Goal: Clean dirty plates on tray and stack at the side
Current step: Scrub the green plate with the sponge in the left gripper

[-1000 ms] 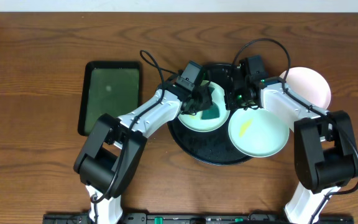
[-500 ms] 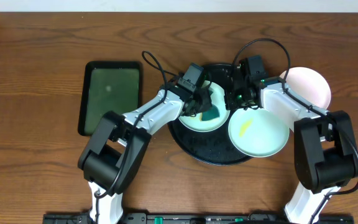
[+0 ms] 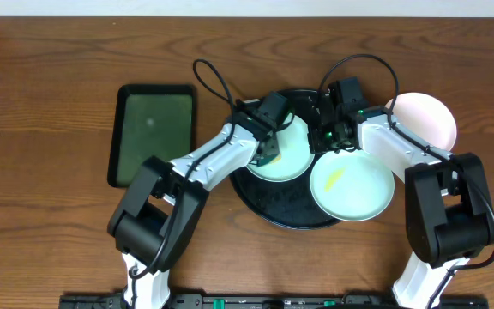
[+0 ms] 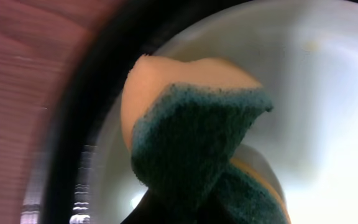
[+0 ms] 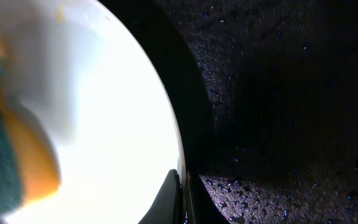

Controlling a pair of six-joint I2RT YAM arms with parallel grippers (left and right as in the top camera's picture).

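Note:
A pale mint-green plate (image 3: pixel 292 151) lies on the round black tray (image 3: pixel 292 206). My left gripper (image 3: pixel 269 153) is shut on a green-and-yellow sponge (image 4: pixel 197 143) and presses it on the left part of this plate (image 4: pixel 328 93). My right gripper (image 3: pixel 322 137) is shut on the plate's right rim; its fingertips (image 5: pixel 174 193) pinch the edge of the plate (image 5: pixel 104 112) over the wet tray (image 5: pixel 278 93). A second mint plate (image 3: pixel 352 184) with a yellow smear lies on the tray's right edge. A pale pink plate (image 3: pixel 424 120) rests on the table at the right.
A rectangular dark-green tray (image 3: pixel 153 133) with a black rim lies on the wooden table at the left. Both arms cross over the black tray, and their cables loop above its far side.
My left gripper has slid the sponge from the plate's middle to its left side. The smeared plate has shifted slightly left. My right gripper has stayed on the rim.

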